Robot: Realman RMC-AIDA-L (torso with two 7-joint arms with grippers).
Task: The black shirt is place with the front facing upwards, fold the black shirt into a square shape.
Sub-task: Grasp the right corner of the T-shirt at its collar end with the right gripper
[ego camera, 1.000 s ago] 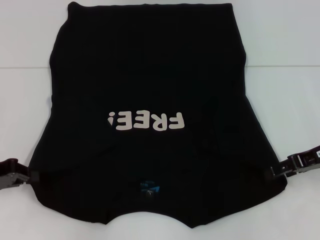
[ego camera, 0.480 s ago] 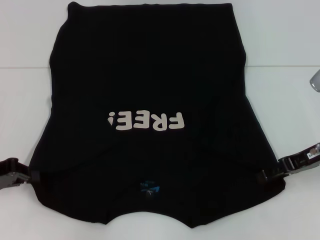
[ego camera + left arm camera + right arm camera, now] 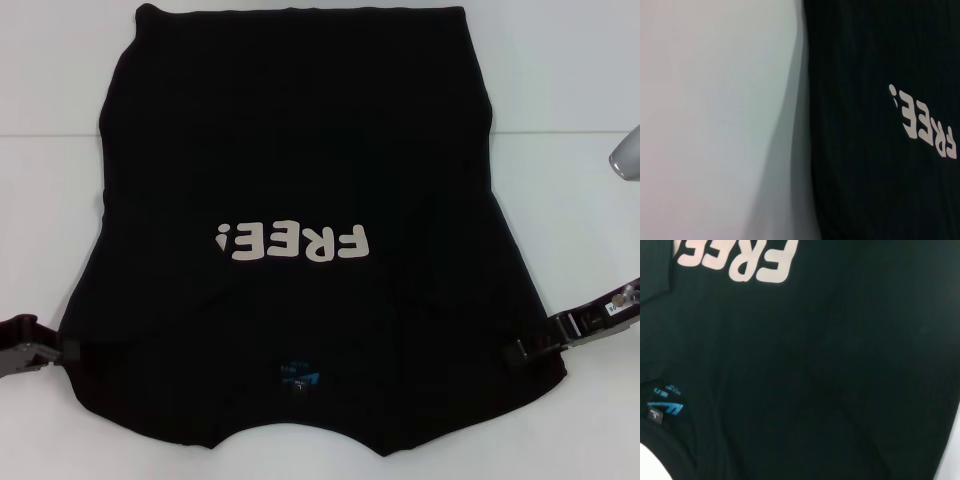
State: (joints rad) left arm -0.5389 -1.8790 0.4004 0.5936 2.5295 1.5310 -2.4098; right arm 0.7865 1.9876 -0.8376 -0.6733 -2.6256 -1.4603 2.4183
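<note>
The black shirt (image 3: 300, 150) lies flat on the white table, front up, collar toward me. Its cream "FREE!" lettering (image 3: 292, 242) reads upside down, and the small blue neck label (image 3: 300, 375) shows at the collar. My left gripper (image 3: 58, 350) sits at the shirt's near left corner, at the cloth edge. My right gripper (image 3: 518, 352) reaches in over the near right corner, above the cloth. In the left wrist view the shirt (image 3: 865, 175) has a straight side edge against the table. The right wrist view is filled by the shirt (image 3: 840, 365) with the label (image 3: 665, 407).
The white table (image 3: 570, 60) surrounds the shirt, with bare strips on both sides and at the far end. A grey part of the right arm (image 3: 628, 152) juts in at the right edge of the head view.
My right gripper has slid inward over the shirt's near right corner, and a grey part of its arm has come into view at the right edge. The left gripper has stayed put.
</note>
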